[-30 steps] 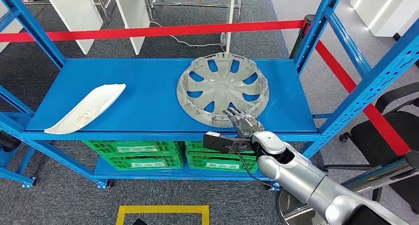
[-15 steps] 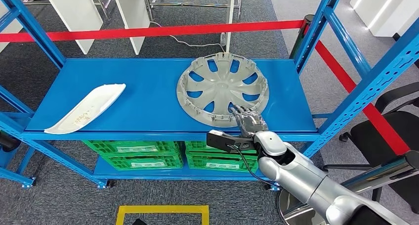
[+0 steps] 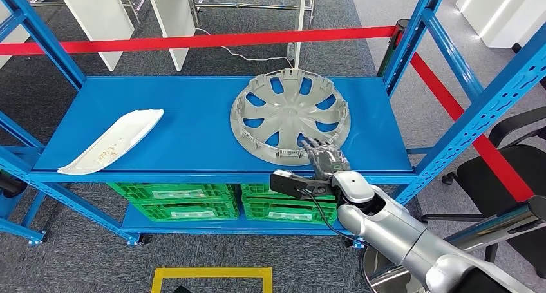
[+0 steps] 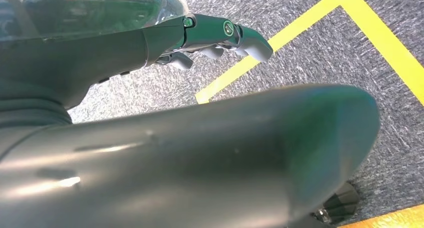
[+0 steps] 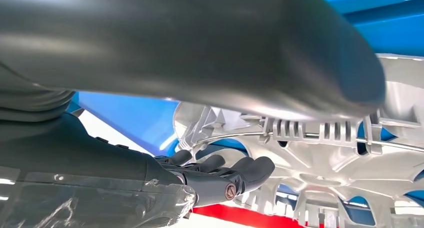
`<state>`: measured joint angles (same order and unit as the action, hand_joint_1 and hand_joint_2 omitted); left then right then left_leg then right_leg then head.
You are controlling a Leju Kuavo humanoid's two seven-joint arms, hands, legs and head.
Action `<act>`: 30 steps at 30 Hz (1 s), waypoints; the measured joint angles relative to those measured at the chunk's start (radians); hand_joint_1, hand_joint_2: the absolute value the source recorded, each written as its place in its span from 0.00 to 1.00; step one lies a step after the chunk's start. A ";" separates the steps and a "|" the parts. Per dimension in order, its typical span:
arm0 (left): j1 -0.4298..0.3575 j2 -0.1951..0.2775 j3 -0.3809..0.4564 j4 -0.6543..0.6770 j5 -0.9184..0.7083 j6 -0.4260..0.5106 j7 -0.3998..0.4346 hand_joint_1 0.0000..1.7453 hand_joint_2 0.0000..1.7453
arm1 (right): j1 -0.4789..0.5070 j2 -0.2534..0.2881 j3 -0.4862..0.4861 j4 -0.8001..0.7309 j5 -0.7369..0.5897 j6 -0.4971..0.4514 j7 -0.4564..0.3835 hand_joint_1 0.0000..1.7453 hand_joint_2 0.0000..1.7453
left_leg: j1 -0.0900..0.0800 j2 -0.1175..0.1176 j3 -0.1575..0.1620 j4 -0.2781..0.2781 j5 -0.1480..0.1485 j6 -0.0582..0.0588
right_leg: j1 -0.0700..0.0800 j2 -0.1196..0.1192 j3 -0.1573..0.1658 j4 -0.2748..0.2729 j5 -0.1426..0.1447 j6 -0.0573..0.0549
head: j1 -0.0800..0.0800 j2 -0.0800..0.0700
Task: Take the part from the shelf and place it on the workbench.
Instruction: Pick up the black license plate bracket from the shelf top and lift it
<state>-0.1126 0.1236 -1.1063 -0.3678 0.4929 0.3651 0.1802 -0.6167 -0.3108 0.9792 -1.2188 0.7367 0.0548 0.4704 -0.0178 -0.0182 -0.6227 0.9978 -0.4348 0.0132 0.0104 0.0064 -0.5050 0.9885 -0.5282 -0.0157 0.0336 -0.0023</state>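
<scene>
- Silver wheel cover (image 3: 290, 117): lies flat, inner side up, on the right half of the blue shelf (image 3: 193, 122), with its near rim close to the shelf's front edge.
- Right hand (image 3: 325, 158): reaches over the near rim of the wheel cover; in the right wrist view its dark fingers (image 5: 235, 172) lie stretched out side by side just inside the ribbed rim (image 5: 320, 133), with the thick thumb above. The fingers are open, not clamped on the rim.
- Left hand (image 4: 210, 37): hangs above the grey carpet and a yellow floor line (image 4: 300, 32), fingers stretched out and holding nothing.
- White curved panel (image 3: 112, 141): lies at the left end of the shelf, well apart from the wheel cover.
- Green crates (image 3: 225, 201): stand on the lower tier.
- Red barrier tape (image 3: 193, 40): stretches behind the shelf.
</scene>
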 joint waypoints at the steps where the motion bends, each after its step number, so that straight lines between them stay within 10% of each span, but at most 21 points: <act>1: 0.000 0.000 0.000 0.000 0.000 0.000 0.000 0.00 0.00 | 0.000 -0.001 0.000 0.000 0.000 0.000 0.000 0.00 0.00 | 0.000 0.000 0.000 0.000 0.000 0.000 | 0.000 0.000 0.000 0.000 0.000 0.000 | 0.000 0.000; 25: 0.000 -0.006 0.000 -0.011 0.003 -0.016 -0.016 0.00 0.00 | 0.010 -0.015 -0.002 -0.009 0.012 0.016 0.000 0.00 0.00 | 0.005 0.003 0.006 -0.004 -0.006 0.010 | 0.000 0.002 0.001 0.004 -0.009 0.009 | 0.001 0.000; 30: -0.001 -0.010 0.001 -0.013 0.003 -0.017 -0.017 0.00 0.00 | 0.019 -0.022 -0.002 -0.016 0.012 0.017 0.000 0.00 0.00 | 0.023 0.009 0.020 -0.012 -0.013 0.010 | -0.014 0.000 -0.146 0.268 -0.110 0.035 | 0.005 0.000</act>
<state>-0.1138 0.1135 -1.1056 -0.3813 0.4955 0.3481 0.1627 -0.5976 -0.3328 0.9777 -1.2348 0.7487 0.0719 0.4704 0.0049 -0.0092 -0.6028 0.9861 -0.4481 0.0232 -0.0040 0.0069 -0.6511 1.2569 -0.6386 0.0192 0.0384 -0.0023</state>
